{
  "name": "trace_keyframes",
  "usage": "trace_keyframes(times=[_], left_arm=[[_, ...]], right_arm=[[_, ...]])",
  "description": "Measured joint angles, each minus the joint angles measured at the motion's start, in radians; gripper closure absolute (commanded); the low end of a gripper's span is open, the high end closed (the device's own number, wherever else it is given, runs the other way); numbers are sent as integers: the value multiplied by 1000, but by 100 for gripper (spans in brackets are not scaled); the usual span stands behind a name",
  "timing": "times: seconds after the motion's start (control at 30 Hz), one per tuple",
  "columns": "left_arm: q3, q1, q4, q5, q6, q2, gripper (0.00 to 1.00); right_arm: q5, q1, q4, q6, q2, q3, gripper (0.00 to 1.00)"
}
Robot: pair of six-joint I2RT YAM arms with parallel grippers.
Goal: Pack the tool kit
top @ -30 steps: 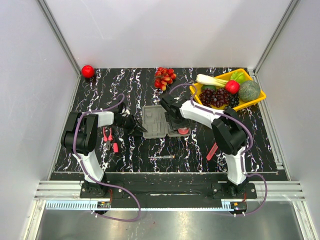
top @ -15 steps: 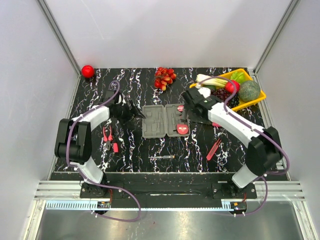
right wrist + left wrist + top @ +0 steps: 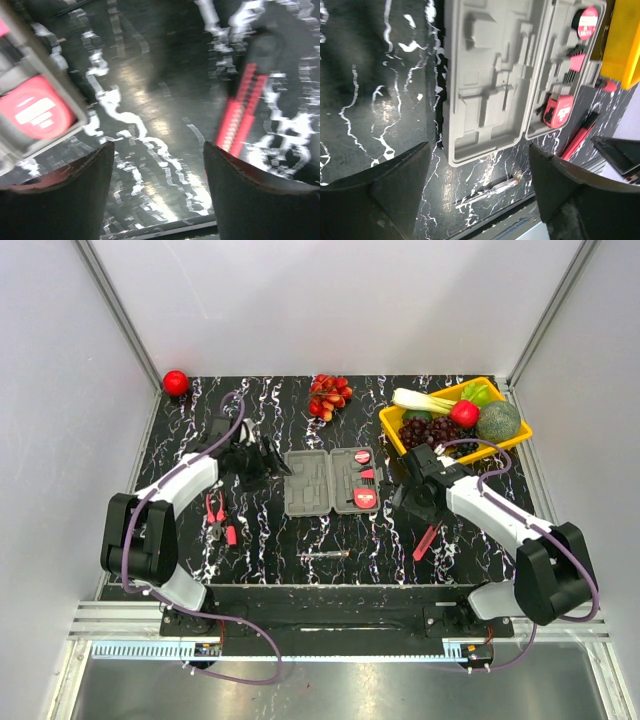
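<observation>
The grey tool kit case (image 3: 310, 483) lies open and flat mid-table. Its left half (image 3: 490, 75) is bare; the right half holds a red tape measure (image 3: 365, 497) (image 3: 558, 110) (image 3: 36, 113) and a round red piece (image 3: 362, 455) (image 3: 588, 22). The red-handled pliers (image 3: 215, 517) lie left of the case, the screwdriver (image 3: 325, 555) (image 3: 490, 192) in front of it, and the red knife (image 3: 425, 540) (image 3: 244, 112) to its right front. My left gripper (image 3: 272, 465) (image 3: 477, 150) stands open and empty by the case's left edge. My right gripper (image 3: 402, 502) (image 3: 157, 150) hovers open and empty between case and knife.
A yellow tray (image 3: 510, 445) (image 3: 625, 45) of fruit and vegetables stands at the back right. A bunch of red fruit (image 3: 330, 396) lies behind the case and a red ball (image 3: 176, 382) sits in the back left corner. White walls enclose the table.
My left gripper has opened and drawn back from the case's left edge. The right arm has swung off the case toward the near right.
</observation>
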Motion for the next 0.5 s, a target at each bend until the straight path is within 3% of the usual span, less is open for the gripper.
trace_keyframes(times=[0.23, 0.5], left_arm=[[10, -92, 3, 10, 39, 0, 46], [22, -96, 12, 52, 58, 29, 48]], right_arm=[[-227, 21, 218, -170, 62, 40, 59], [-275, 87, 284, -280, 354, 277, 80]])
